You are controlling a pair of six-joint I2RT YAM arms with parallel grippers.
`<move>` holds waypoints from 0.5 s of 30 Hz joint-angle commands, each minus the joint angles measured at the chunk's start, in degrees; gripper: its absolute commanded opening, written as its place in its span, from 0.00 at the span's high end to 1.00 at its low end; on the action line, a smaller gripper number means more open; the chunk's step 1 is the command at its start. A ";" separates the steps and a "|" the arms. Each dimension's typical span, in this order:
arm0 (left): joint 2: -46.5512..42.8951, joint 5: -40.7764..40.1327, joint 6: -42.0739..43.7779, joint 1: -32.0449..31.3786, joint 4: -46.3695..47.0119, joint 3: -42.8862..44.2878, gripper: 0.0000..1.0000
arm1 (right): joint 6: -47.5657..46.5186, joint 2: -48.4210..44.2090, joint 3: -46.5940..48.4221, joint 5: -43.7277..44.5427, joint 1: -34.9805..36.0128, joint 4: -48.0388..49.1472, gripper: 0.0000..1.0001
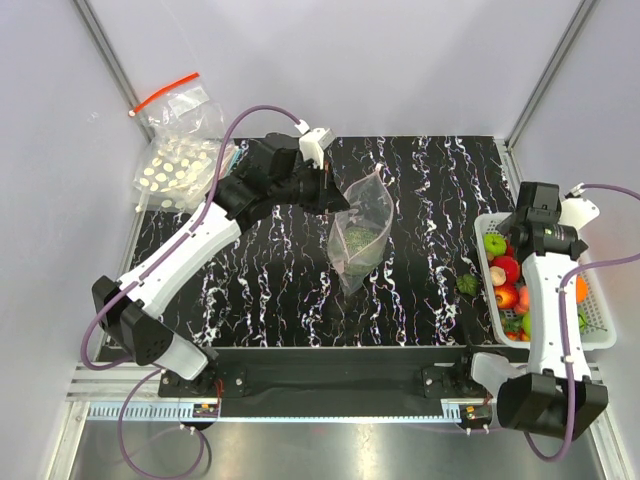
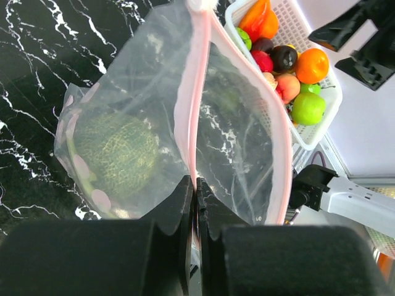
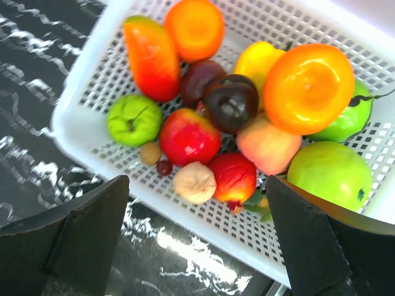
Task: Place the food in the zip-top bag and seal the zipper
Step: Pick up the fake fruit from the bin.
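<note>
The clear zip-top bag [image 1: 362, 232] hangs above the mat, held up by its mouth edge. My left gripper [image 1: 333, 198] is shut on the pinkish zipper strip [image 2: 192, 105]; in the left wrist view the left gripper [image 2: 197, 185] pinches that strip. The other side of the strip [image 2: 281, 135] bows away, so the mouth gapes. The dark green bumpy lump [image 2: 117, 154] sits inside the bag. The elongated orange-red piece [image 3: 151, 58] lies in the white basket [image 3: 86, 83]. My right gripper [image 3: 197, 240] is open and empty above the basket's far part, also seen from above [image 1: 535, 225].
The basket [image 1: 600, 340] at the right edge holds several round orange, red and green fruits. A small dark green piece [image 1: 467, 284] lies on the mat left of it. Stacked white-dotted bags [image 1: 175, 170] and a clear bag with a red strip [image 1: 180, 100] lie at the back left.
</note>
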 commanded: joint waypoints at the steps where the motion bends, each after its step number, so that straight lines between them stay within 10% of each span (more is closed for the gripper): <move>1: -1.71 2.50 0.91 0.05 0.77 2.82 0.92 | 1.08 2.09 -0.84 3.61 -3.32 2.92 0.00; 8: -1.62 3.12 0.47 -0.04 1.82 1.50 0.92 | -1.82 4.37 -4.80 0.36 -9.92 9.69 0.19; 15: -1.18 3.38 0.64 -0.04 1.73 1.76 0.92 | -2.61 10.17 -4.81 -1.32 -10.46 13.82 0.16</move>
